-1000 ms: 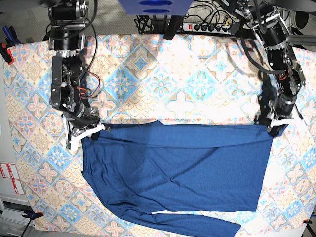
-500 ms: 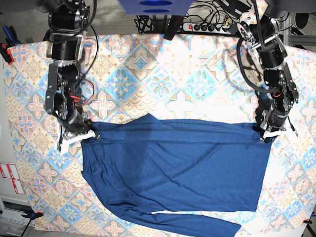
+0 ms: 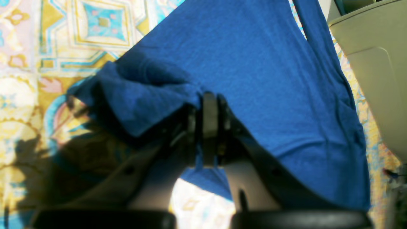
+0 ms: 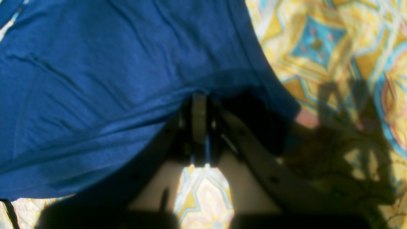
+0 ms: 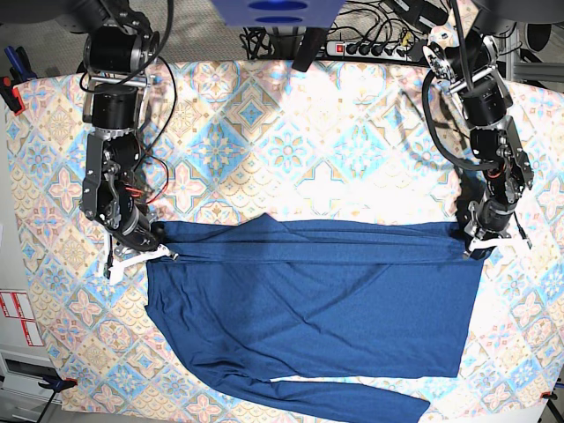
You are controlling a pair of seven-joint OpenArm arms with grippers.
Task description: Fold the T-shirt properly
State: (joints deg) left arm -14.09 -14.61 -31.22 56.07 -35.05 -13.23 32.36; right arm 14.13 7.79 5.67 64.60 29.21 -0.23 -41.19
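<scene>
shirt [image 5: 308, 300] lies spread across the patterned table [image 5: 291, 132], occupying its near half in the base view. the far edge has been doubled over toward the near side, making a straight banded fold line that runs between the two grippers. one sleeve [image 5: 352, 398] trails along the near table edge, lying loose and not yet tucked.

right gripper [image 5: 132, 249], at the left of the base view, has its jaws together, clamped on the folded corner of the shirt. the right wrist view confirms cloth pinched at the fingertips, with fabric draping away from the pinch.

left gripper [image 5: 483, 236], at the right of the base view, is likewise closed on the opposite corner. the left wrist view shows a bunched flap [image 3: 133, 95] of cloth beside the pinch, with a strip of fabric caught between the jaws.

assessment: both corners are held at matching points so the fold line stays taut and level; the crease reads straight across with little sag. the grip is low to the table, which suggests the edge is being laid, not lifted.

risk: the bunched corner on the left side may leave a wrinkle if released as is. the loose sleeve will need folding in before the shirt counts as properly folded.
</scene>
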